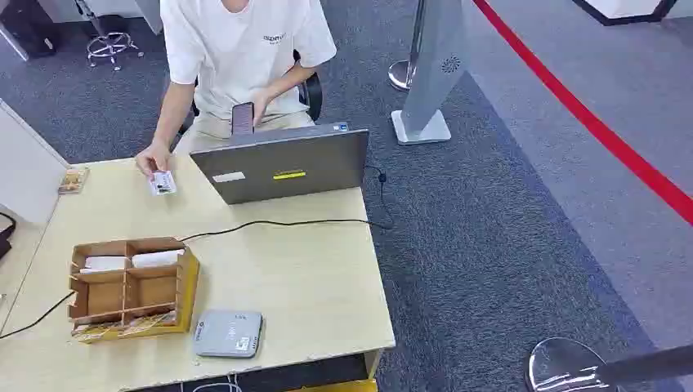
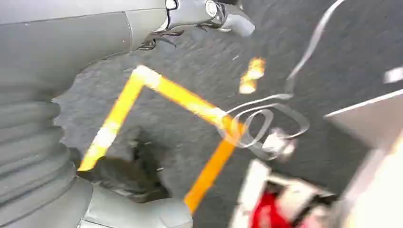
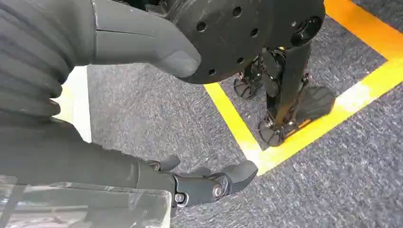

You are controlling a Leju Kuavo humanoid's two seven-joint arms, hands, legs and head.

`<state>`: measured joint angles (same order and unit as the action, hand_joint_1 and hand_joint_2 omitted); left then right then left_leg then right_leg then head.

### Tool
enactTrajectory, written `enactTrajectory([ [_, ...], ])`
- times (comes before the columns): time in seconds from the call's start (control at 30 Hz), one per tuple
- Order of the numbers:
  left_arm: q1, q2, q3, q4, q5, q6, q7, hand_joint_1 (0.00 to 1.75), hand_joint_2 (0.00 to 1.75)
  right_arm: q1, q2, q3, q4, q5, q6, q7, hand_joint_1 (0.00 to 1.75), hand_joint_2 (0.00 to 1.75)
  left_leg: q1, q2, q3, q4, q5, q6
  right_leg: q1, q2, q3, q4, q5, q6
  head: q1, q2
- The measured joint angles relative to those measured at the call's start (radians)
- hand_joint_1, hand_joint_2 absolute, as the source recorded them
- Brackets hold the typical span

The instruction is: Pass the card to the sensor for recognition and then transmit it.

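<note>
A person in a white shirt sits behind the wooden table (image 1: 286,286) and holds a small white card (image 1: 162,183) over its far left part with one hand (image 1: 152,160). The grey card sensor (image 1: 228,333) lies near the table's front edge, to the right of a wooden organizer (image 1: 131,287). My left hand (image 2: 95,33) hangs above the grey carpet, its fingers (image 2: 209,12) apart from the thumb, holding nothing. My right hand (image 3: 71,142) also hangs over the floor, its fingers (image 3: 214,183) spread away from the thumb (image 3: 157,50), with nothing in them.
An open grey laptop (image 1: 282,163) stands at the table's far side, with a black cable (image 1: 278,222) trailing across the top. The person's other hand holds a phone (image 1: 243,117). White cards lie in the organizer's back compartments. A white stand (image 1: 425,122) and a chrome post base (image 1: 564,366) stand right of the table.
</note>
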<state>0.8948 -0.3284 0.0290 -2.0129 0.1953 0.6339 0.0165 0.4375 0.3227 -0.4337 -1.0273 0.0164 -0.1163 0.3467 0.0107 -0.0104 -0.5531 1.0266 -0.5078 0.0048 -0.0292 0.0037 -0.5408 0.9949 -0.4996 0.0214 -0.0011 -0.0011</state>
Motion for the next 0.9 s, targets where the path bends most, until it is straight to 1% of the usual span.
enactTrajectory([
  [0.1,0.011,-0.006,0.018,-0.067,0.0,0.026,-0.06,0.0,1.75,0.006,0.008,0.003,-0.015,-0.011,-0.021,0.008,0.0,1.75,0.0,0.0,0.0,0.0,0.0,0.0,0.0,0.0,0.0,0.0,0.0,0.0,0.0,0.0],
  [0.23,0.004,-0.008,0.062,-0.141,0.011,0.05,-0.183,0.0,1.75,0.011,0.016,0.014,-0.026,-0.017,-0.046,0.01,0.0,1.75,0.0,0.0,0.001,0.0,0.0,0.0,0.0,0.0,0.0,0.0,0.0,0.0,0.0,0.0],
  [0.33,-0.021,-0.012,0.101,-0.168,0.022,0.058,-0.279,0.0,1.75,0.015,0.018,0.023,-0.034,-0.018,-0.058,0.01,0.0,1.75,0.0,0.0,0.001,0.0,0.0,0.0,0.0,0.0,0.001,0.0,0.0,0.0,0.0,0.0],
  [0.37,-0.037,-0.013,0.129,-0.169,0.029,0.059,-0.304,0.0,1.75,0.016,0.019,0.024,-0.036,-0.018,-0.058,0.009,0.0,1.75,0.0,0.0,0.001,0.0,0.0,0.0,0.0,0.0,0.001,0.0,0.0,0.0,0.0,0.0],
  [0.53,-0.123,-0.015,0.256,-0.165,0.039,0.06,-0.393,0.0,1.75,0.03,0.02,0.027,-0.052,-0.018,-0.057,0.005,0.0,1.75,0.0,0.0,0.001,0.0,0.0,0.0,0.0,0.0,0.001,0.0,0.0,0.0,0.0,0.0],
  [0.67,-0.193,-0.015,0.34,-0.159,0.022,0.06,-0.49,0.0,1.75,0.038,0.021,0.027,-0.059,-0.016,-0.052,-0.002,0.0,1.75,0.0,0.0,0.001,0.0,0.0,0.0,0.0,0.0,0.001,0.0,0.0,0.0,0.0,0.0],
  [0.8,-0.267,-0.016,0.413,-0.16,-0.029,0.056,-0.594,0.0,1.75,0.042,0.021,0.027,-0.061,0.0,-0.037,-0.014,0.0,1.75,0.0,0.0,0.001,0.0,0.0,0.0,0.0,0.0,0.001,0.0,0.0,0.0,0.0,0.0],
  [0.9,-0.316,-0.015,0.449,-0.19,-0.09,0.033,-0.64,0.0,1.75,0.038,0.021,0.014,-0.056,0.032,-0.013,-0.025,0.0,1.75,0.0,0.0,0.001,0.0,0.0,0.0,0.0,0.0,0.001,0.0,0.0,0.0,0.0,0.0],
])
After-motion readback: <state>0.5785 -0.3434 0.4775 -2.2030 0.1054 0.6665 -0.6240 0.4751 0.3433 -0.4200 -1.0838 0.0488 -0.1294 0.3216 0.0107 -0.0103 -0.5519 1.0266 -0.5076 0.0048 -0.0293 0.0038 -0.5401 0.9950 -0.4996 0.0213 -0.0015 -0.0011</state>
